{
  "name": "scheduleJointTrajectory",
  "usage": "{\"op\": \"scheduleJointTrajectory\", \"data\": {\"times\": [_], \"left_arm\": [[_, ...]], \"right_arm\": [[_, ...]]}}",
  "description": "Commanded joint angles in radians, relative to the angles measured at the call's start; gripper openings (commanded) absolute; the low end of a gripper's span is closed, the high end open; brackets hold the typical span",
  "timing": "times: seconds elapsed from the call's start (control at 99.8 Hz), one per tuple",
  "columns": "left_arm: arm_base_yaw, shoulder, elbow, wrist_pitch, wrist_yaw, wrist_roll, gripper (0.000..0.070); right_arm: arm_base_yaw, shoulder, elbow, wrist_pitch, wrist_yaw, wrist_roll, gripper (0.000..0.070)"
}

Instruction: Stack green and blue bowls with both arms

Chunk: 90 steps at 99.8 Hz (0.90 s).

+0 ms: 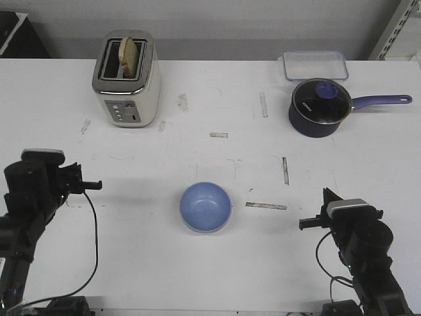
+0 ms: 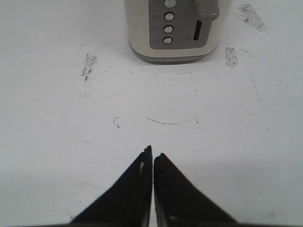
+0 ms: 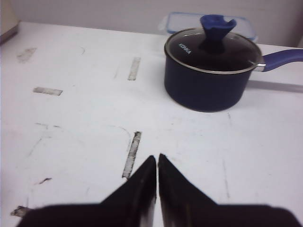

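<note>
Sitting mid-table, one blue bowl (image 1: 206, 207) lay between two grippers, well apart from each; a pale rim under it was possibly a green bowl. Left gripper (image 2: 152, 158) and right gripper (image 3: 157, 160) were closed, empty.

text: "konka" | on: glass lid (image 3: 213, 51) of navy saucepan (image 3: 204, 85)
</note>
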Motion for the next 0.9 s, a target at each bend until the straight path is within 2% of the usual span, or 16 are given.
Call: {"op": "scheduleJointTrajectory", "data": {"times": [0.0, 0.13, 0.301, 0.431, 0.892], "left_arm": [[0.001, -0.050, -0.092, 0.069, -0.021, -0.024, 0.0000], [-0.007, -0.184, -0.253, 0.168, -0.021, -0.071, 0.0000], [-0.010, -0.365, -0.388, 0.246, -0.020, -0.071, 0.0000], [-0.010, -0.499, -0.459, 0.286, -0.020, -0.069, 0.0000], [-0.010, -0.687, -0.500, 0.295, -0.020, -0.070, 0.0002]], "right_arm": [[0.000, -0.019, 0.010, -0.020, 0.006, 0.007, 0.0000], [0.000, -0.077, 0.008, -0.111, 0.006, 0.007, 0.0000], [0.000, -0.193, -0.024, -0.163, 0.024, 0.030, 0.0000], [0.000, -0.293, -0.038, -0.154, 0.079, 0.055, 0.0000], [0.000, -0.367, -0.038, -0.048, 0.078, 0.051, 0.0000]]}}
